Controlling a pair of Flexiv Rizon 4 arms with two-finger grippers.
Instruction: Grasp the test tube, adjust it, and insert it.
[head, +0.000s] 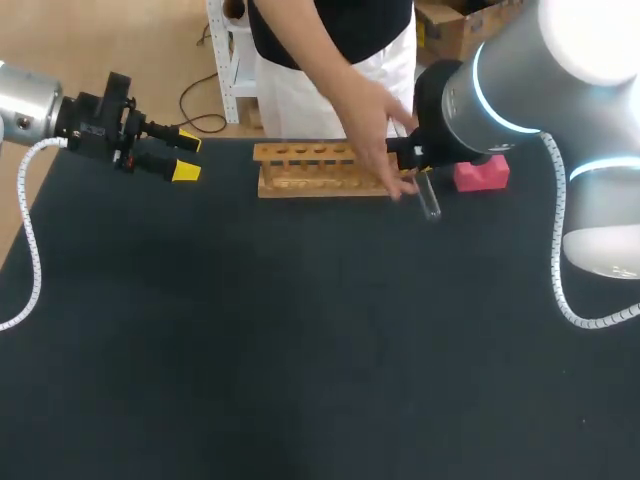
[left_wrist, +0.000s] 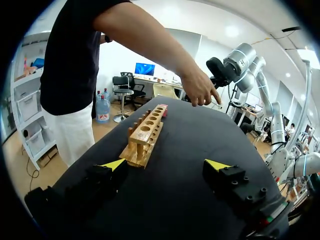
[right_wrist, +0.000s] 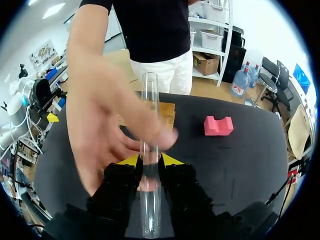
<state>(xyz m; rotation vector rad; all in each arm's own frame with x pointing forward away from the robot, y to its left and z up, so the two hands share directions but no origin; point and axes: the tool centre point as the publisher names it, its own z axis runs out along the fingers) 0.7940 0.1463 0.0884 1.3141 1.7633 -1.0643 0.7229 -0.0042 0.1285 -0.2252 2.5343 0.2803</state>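
Right wrist view: the right gripper (right_wrist: 150, 161) is clamped on the tube (right_wrist: 150, 92). The tube's long axis runs across the fingers. A person's hand (right_wrist: 107, 132) appears to touch the tube just past the tips. The left gripper (left_wrist: 166, 165) is well apart, fingers spread and empty. The right arm is nearer the rack. The tube likely needs uprighting before insertion.

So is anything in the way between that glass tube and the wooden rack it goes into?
Yes. A person's hand reaches over the table and covers the end of the wooden rack nearest the test tube, which the right gripper holds. Whether it touches the tube is unclear.
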